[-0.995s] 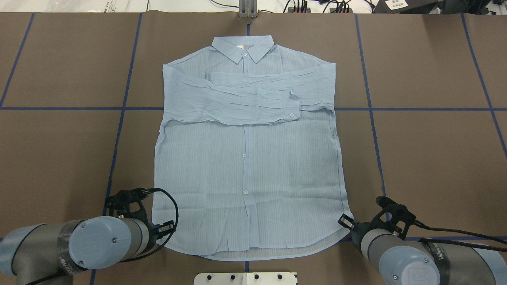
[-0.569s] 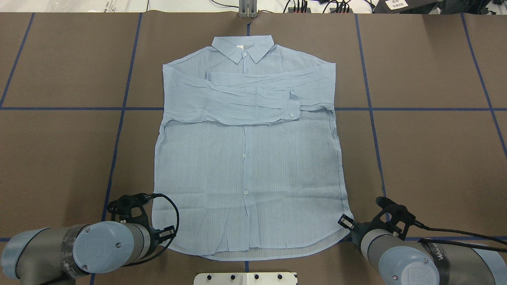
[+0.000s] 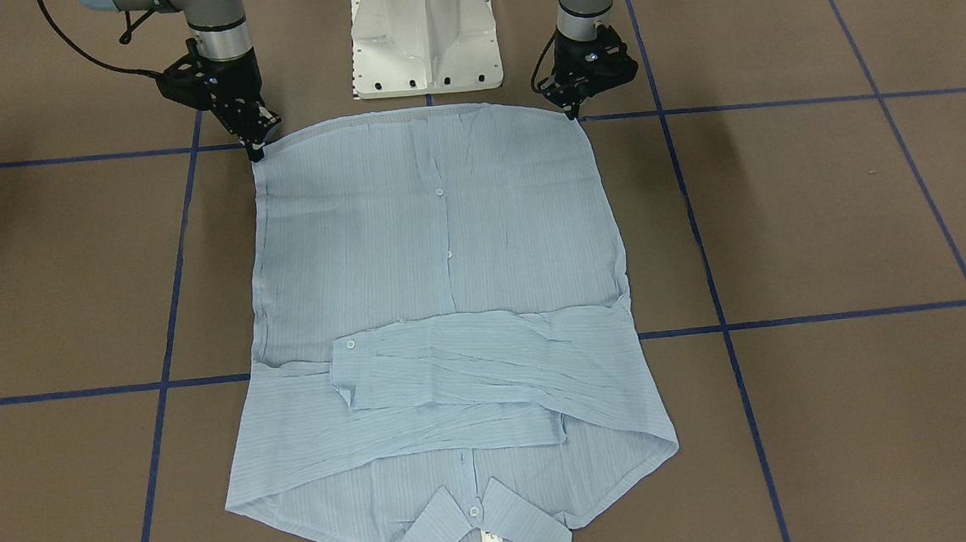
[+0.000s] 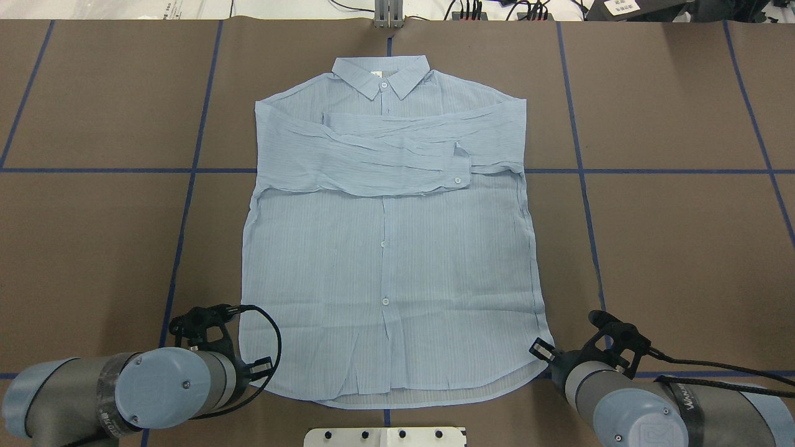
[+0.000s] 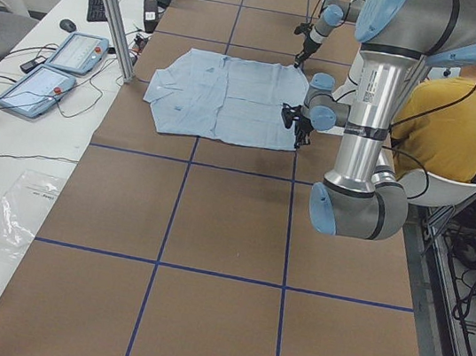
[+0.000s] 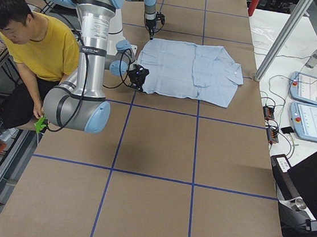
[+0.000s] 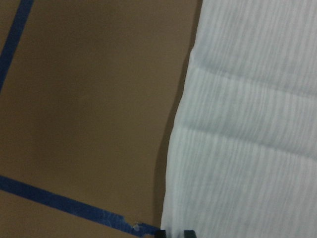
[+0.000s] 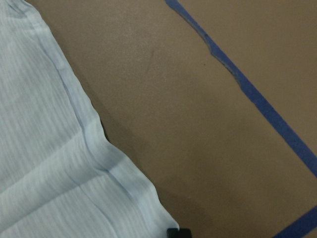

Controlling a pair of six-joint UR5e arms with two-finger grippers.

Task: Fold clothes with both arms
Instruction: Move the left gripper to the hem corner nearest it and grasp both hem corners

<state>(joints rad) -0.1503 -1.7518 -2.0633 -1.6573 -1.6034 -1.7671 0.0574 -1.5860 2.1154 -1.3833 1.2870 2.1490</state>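
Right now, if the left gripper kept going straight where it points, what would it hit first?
Pointing down, the left gripper would probably meet the shirt at its hem corner, table just beneath. It sits at the cloth's edge, so bare table is possible.

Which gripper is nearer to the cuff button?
Right. The right gripper is at the hem on the cuff button side; the left gripper at the hem's opposite end.

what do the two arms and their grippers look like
The left arm and the right arm are both silver-grey tubes with round light-blue joint caps and a black band with white lettering near the wrist. Each ends in a black, angular two-finger gripper: the left gripper and the right gripper. A black cable loops off the left wrist, and another trails from the right.
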